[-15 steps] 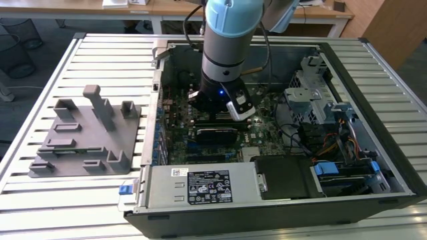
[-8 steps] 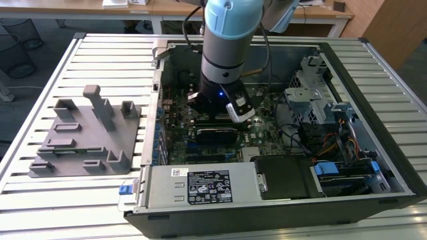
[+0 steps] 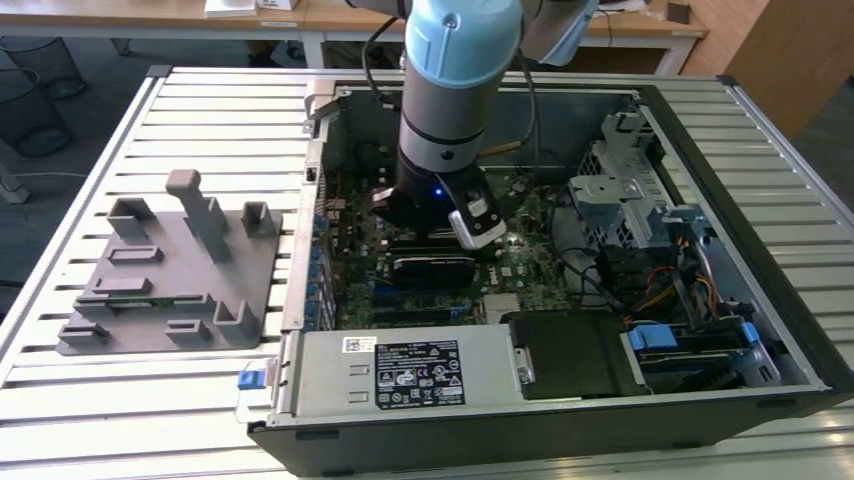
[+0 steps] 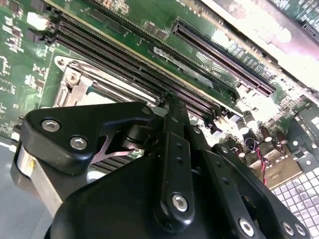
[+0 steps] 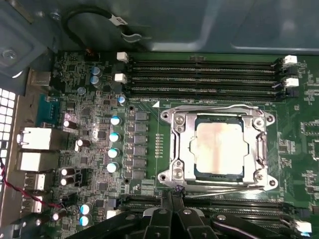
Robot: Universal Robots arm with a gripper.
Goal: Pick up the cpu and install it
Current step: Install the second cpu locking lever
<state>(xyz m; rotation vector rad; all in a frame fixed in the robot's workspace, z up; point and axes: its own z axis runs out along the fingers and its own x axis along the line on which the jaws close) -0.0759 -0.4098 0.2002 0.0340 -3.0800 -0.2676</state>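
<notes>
While the arm (image 3: 447, 90) reaches down into the open computer case (image 3: 747, 300) on the slatted desk (image 3: 200, 110), the cpu (image 5: 218, 148) lies seated in the metal-framed socket (image 5: 174, 144) on the green motherboard (image 5: 99, 99). The tool (image 5: 173, 199) hangs just beside the socket's edge, over the memory slots (image 5: 199, 69), fingers (image 4: 174, 149) clenched together and grasping nothing.

The cpu (image 5: 219, 148) sits flat inside the socket frame (image 5: 217, 147) on the motherboard (image 5: 144, 129), just ahead of the claw (image 5: 172, 201). Its black fingers (image 5: 175, 205) meet at the frame's near edge, over memory slots (image 5: 234, 209). More slots (image 5: 199, 74) lie beyond the socket.
</notes>
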